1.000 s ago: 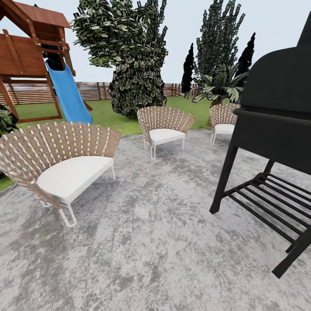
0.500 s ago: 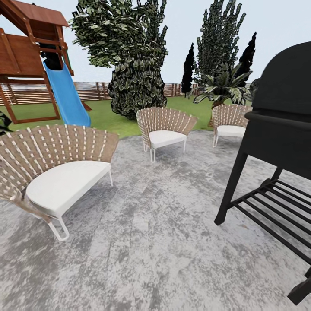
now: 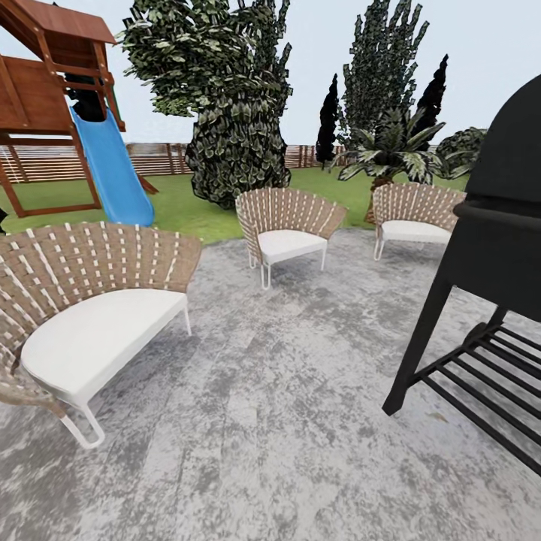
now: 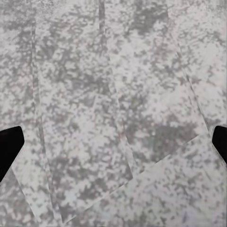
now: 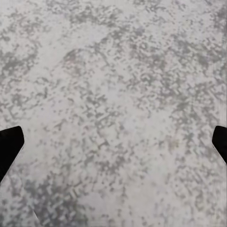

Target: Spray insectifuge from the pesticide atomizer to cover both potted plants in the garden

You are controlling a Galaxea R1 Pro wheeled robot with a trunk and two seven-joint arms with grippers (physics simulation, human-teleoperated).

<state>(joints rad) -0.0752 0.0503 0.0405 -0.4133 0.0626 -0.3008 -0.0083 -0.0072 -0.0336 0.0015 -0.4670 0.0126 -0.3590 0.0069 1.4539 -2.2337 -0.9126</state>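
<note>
Head view: crossing patio [image 3: 285, 391] beside grill [image 3: 496, 248] | both grippers spread wide, holding nothing | atomizer: likely light, rigid; grasp mid-body.

The head camera stands over the patio [image 3: 285, 421], facing forward and a little down across its mottled grey paving toward the lawn [image 3: 188, 203] and fence [image 3: 158, 158]; the grill [image 3: 488, 285] sits close at the right, three wicker seats nearer the lawn. Both wrist cameras look straight down at the patio from near (dark fingertips [image 4: 9, 146] at the frame edges). All three views share that paving.
</note>
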